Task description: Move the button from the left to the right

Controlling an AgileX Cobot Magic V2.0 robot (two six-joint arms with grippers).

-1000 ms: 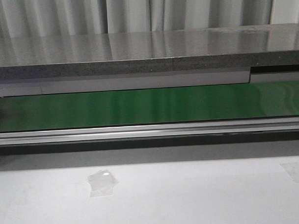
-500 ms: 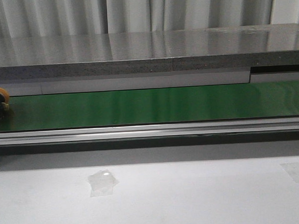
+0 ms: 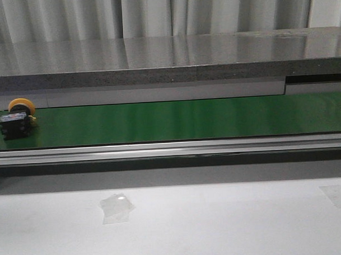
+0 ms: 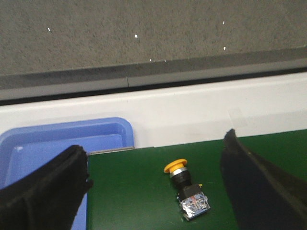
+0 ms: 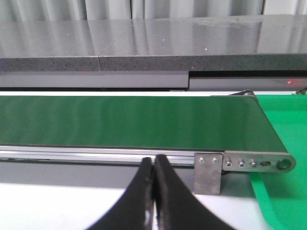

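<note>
The button lies on its side on the green conveyor belt at the far left in the front view, yellow cap toward the back, black body toward the front. In the left wrist view the button lies on the belt between my left gripper's wide-open black fingers, touching neither; the left gripper is open and empty. My right gripper is shut with nothing in it, in front of the belt's near rail near its right end. Neither gripper shows in the front view.
A blue tray sits beside the belt's left end. A green tray lies past the belt's right end. A grey stone ledge runs behind the belt. The white table in front carries tape patches.
The button has come into the front view at the left edge and has moved right along the belt. The left gripper's tip has gone out of the front view.
</note>
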